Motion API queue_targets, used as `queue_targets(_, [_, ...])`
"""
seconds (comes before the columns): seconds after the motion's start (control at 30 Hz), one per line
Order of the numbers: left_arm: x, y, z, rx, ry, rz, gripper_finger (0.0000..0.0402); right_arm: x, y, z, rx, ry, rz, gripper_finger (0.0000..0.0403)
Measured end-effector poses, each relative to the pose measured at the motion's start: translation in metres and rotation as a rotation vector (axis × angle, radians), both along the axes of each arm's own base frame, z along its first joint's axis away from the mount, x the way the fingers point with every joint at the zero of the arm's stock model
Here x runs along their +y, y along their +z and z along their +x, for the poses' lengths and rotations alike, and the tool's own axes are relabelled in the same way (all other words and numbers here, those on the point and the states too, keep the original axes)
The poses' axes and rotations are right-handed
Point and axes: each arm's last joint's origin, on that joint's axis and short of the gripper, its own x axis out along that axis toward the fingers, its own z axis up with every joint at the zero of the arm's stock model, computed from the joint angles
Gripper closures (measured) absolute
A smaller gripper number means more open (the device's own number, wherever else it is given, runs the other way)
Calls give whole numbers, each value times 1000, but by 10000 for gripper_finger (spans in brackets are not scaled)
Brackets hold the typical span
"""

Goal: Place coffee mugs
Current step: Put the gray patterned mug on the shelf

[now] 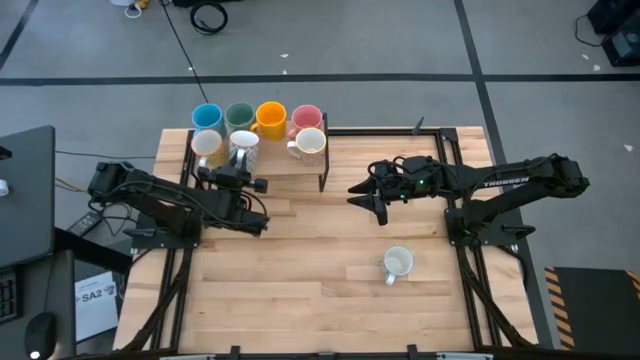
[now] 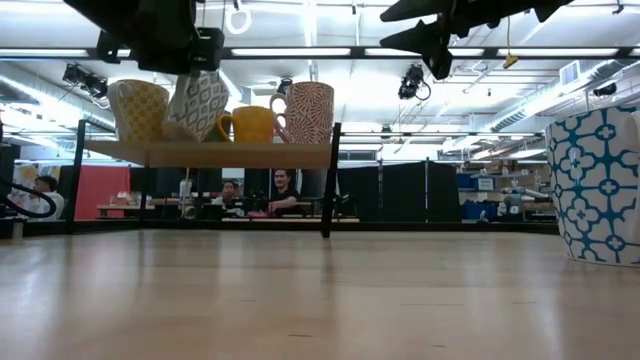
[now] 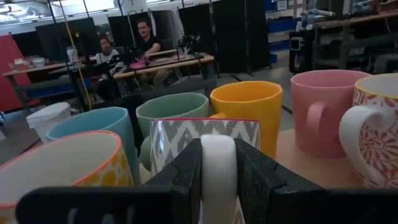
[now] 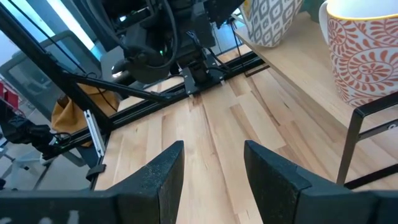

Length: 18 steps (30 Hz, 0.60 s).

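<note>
- Wooden table (image 1: 300,270), shelf (image 1: 270,160) upper left — I see seven mugs there.
- My left gripper (image 1: 240,178) clamps the grey-patterned mug (image 1: 243,148) by its handle.
- Right gripper (image 1: 368,200) open, empty — blue-patterned mug (image 1: 397,264) lower right.

Shelf crowded, worktop mostly open

Mugs pack the far-left shelf (image 1: 300,172); the left claw (image 1: 240,166) blocks its near edge. The bare worktop (image 1: 300,270) lies open but for one blue-patterned mug (image 1: 397,264) near right.
</note>
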Motion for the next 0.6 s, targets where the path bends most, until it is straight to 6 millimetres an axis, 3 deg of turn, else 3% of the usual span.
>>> queue_targets(0.6, [1,-5,-1,19,34,-142,322,0,0,0,0,0,0,230])
